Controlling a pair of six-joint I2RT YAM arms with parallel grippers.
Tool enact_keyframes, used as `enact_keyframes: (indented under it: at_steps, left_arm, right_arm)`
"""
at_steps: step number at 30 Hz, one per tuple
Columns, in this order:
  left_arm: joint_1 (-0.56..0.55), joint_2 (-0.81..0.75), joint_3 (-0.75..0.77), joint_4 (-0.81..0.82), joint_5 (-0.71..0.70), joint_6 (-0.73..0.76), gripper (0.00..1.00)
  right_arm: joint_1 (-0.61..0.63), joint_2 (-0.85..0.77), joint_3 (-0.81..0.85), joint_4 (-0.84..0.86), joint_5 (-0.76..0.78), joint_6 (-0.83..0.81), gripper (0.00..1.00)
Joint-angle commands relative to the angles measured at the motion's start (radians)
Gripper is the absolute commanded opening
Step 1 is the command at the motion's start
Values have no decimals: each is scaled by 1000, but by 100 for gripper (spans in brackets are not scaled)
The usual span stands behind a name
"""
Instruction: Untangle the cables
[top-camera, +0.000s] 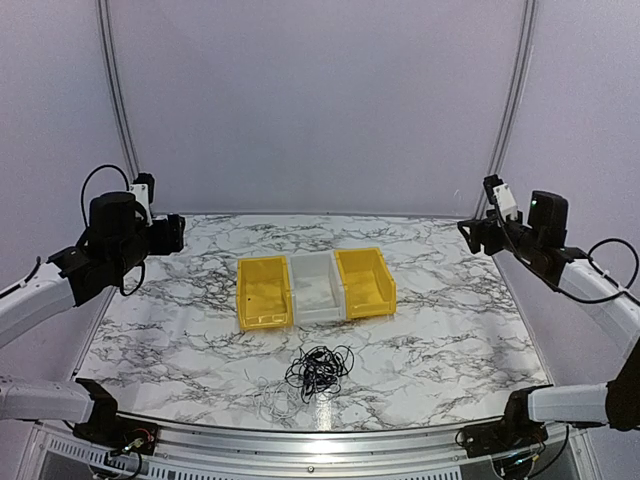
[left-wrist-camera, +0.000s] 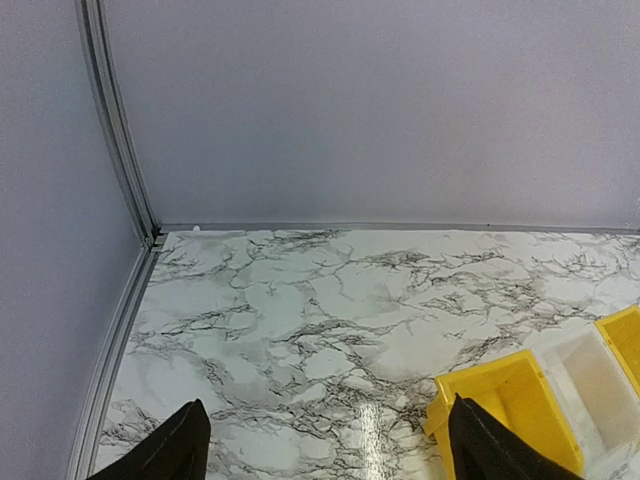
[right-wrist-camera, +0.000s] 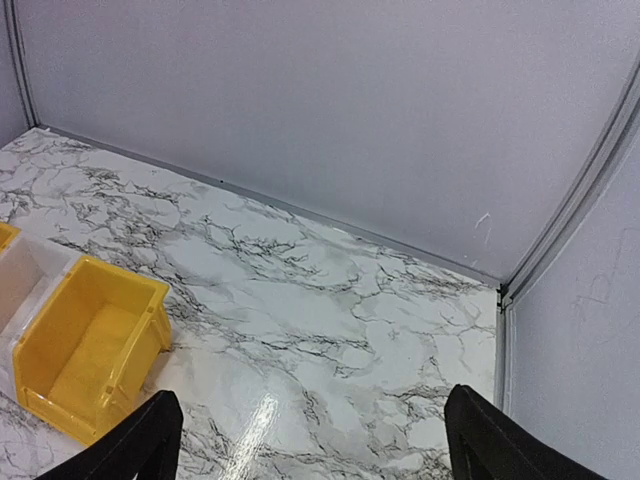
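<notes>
We are hovering left gripper (left-wrist-camera: 327, 405) and right gripper (right-wrist-camera: 312, 393), jaws spread wide, far from the cables (top-camera: 318, 370); grabbing the whole clump risks tightening knots

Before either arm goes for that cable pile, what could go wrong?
The cables lie in one tight clump, so a pinch may lift the whole knot instead of one strand. The clump sits close in front of the white bin, so a pulled strand could snag or shove it. Neither wrist view shows the clump; the left gripper and right gripper, both open, start far off at the sides.
</notes>
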Motion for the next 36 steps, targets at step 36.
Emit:
enact_keyframes:
  at_steps: [36]
  left_arm:
    - [-739,242,-168,161,294,-233,70]
  right_arm:
    - [694,255,50,-436,-316,-359,76]
